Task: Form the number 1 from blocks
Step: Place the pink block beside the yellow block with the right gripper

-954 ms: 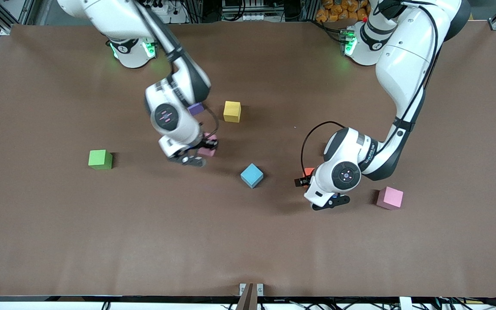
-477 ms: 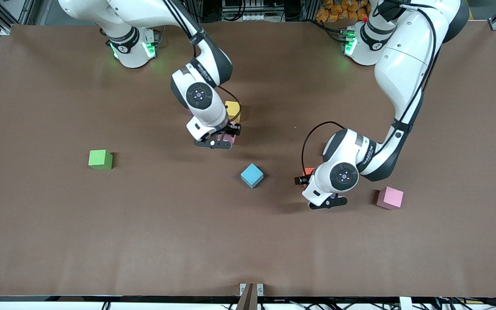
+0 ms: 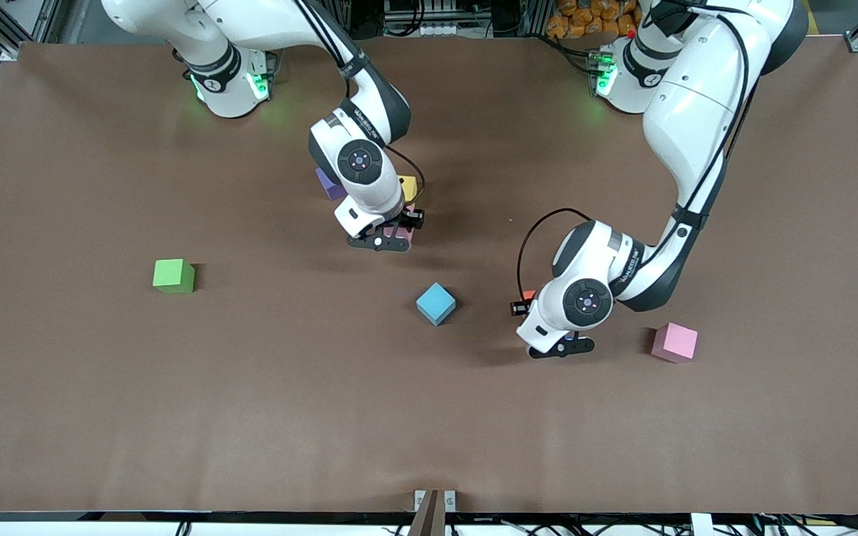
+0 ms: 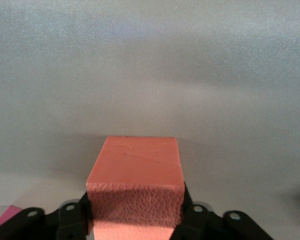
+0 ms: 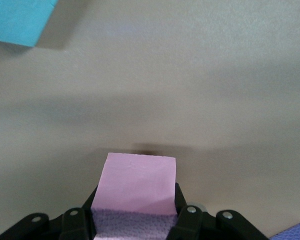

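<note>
1. While we look down from the front camera, our right gripper (image 3: 390,237) hangs near the middle of the table (image 3: 101,417), toward its base-side edge, with a pink block (image 3: 401,233) pinched between its fingers, just beside the yellow block (image 3: 408,187) and near the purple block (image 3: 327,184). Our left gripper (image 3: 557,344) sits low toward the left arm's end of the table; only a sliver of orange (image 3: 528,295) shows beside it. The blue block (image 3: 436,303) lies between the two grippers, the second pink block (image 3: 674,342) nearer the left arm's end, and the green block (image 3: 173,275) well apart toward the right arm's end.

2. From the left wrist camera, we see the jaws closing on either side of an orange block (image 4: 135,187), bare table past it.

3. From the right wrist camera, the jaws pinch the pink block (image 5: 136,187) squarely by two faces; a blue corner (image 5: 20,20) and a purple corner (image 5: 292,232) show at the frame edges.

4. We judge only the pink block is gripped and no figure is laid yet. To place well, we should lower each block flat, faces square to its neighbour and edges touching, then release without nudging the row.
</note>
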Robot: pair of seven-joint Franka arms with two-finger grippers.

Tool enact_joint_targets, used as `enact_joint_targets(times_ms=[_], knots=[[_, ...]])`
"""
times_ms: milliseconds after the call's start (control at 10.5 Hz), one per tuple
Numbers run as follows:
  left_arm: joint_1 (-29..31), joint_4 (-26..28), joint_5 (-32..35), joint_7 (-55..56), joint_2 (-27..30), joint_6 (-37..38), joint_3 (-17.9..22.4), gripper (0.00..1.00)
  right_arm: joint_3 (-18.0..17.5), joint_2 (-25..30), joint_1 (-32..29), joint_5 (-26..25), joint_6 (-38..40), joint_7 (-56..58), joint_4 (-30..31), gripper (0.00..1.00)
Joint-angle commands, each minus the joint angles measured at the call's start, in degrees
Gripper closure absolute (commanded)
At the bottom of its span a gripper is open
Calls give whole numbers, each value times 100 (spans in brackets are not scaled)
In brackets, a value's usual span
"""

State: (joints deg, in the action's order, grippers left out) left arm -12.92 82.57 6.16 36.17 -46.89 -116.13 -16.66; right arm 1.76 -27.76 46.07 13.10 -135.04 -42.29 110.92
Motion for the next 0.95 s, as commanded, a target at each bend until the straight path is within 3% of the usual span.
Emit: enact_joint_targets(times_ms=[0,382,572,668,858], knots=[[-62,31,52,467,22,12,14,100,35,69,87,-106,-111,-139,202,47],[-62,22,52,531,30,12,14,100,26,69,218,-141,-111,-139,316,43],[-62,22,44,688,31,12,5,100,17,77,218,-150,-102,-139,351,25],[-62,22,44,707,31,12,5,100,17,77,227,-150,-102,-139,351,3],[-88,31,44,786,31,12,5,100,17,112,218,-150,-93,-131,334,0]])
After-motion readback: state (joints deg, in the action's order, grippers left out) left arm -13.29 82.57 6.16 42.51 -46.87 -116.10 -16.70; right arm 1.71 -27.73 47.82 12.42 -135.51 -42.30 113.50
